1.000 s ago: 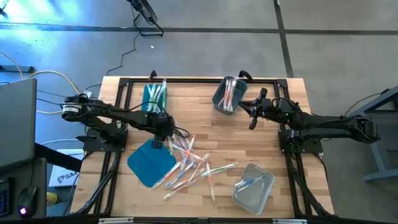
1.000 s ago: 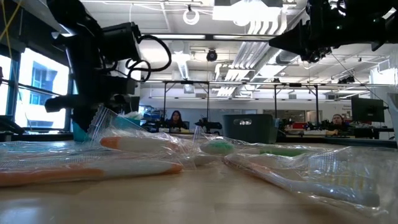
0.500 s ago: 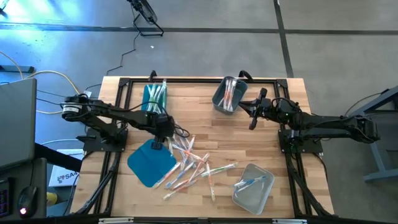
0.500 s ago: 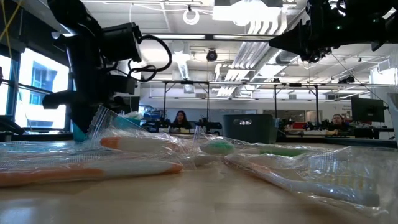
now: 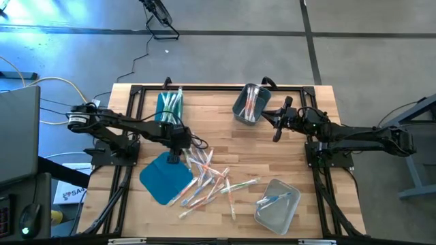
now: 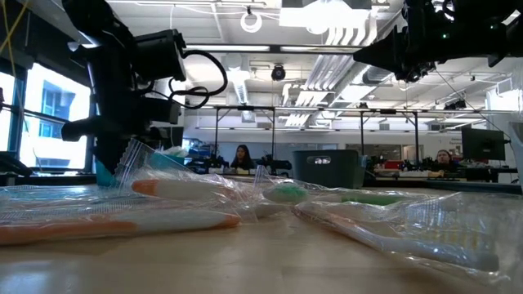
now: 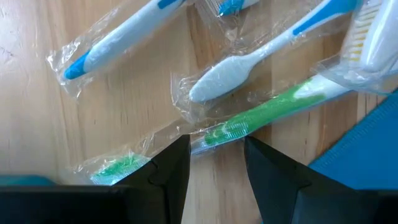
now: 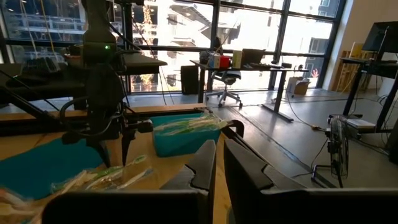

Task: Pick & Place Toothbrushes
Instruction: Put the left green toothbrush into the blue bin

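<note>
While no readable writing shows on any wrapper, the left tool [image 5: 175, 158] sits part open, down at the wrapped toothbrushes [image 5: 208, 178] heaped at six o'clock of the surface [image 5: 218, 133]; the right tool [image 5: 277, 133], fingers narrow, waits at two o'clock.

Bins, a lid and the room around a wooden surface

In the high view the pale wooden surface [image 5: 225, 139] fills the centre of the frame, edged by a black frame. A flat teal lid [image 5: 162, 178] lies at lower left, a teal bin [image 5: 169, 106] sits at upper left, a grey bin [image 5: 248, 104] stands at upper centre, and a clear bin [image 5: 277, 203] rests at lower right. Grey floor [image 5: 225, 51] spans the top of the frame, with a laptop [image 5: 17, 129] at the left edge. In the low view, an open office with ceiling lights stretches behind, and a seated person [image 6: 242, 156] shows at centre and another [image 6: 442, 159] at far right.
</note>
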You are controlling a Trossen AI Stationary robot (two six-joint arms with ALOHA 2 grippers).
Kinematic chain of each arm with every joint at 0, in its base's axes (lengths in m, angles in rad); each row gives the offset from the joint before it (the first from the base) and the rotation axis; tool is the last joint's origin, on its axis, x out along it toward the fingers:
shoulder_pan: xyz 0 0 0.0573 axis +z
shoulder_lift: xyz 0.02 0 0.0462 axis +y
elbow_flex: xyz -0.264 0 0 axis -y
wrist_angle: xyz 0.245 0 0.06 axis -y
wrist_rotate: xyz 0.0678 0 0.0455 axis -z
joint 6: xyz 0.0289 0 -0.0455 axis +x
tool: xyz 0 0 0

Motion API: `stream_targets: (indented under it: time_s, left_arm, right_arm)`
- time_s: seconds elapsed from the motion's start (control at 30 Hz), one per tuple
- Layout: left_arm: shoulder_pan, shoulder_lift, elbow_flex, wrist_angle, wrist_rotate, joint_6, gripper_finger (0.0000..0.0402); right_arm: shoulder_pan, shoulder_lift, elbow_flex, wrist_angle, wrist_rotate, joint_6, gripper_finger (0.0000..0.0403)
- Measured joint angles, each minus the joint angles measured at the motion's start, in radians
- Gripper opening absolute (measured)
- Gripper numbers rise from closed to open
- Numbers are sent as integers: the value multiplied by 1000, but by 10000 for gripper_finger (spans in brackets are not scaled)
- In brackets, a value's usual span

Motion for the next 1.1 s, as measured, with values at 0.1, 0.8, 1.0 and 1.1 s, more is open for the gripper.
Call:
stream_targets:
  time_s: [0.1, 0.8, 1.0, 1.1]
  left_arm:
    - [0, 1, 14, -23, 4, -2, 148]
    - [0, 1, 190, -271, 1, 222, 148]
    - [0, 1, 190, -270, -3, 338, 148]
    - [0, 1, 190, -269, -7, 386, 148]
  right_arm:
    - [0, 0, 0, 0, 0, 0, 25]
    - [0, 0, 0, -1, 0, 0, 25]
    - [0, 0, 0, -5, 0, 0, 25]
    - [0, 0, 0, -5, 0, 0, 25]
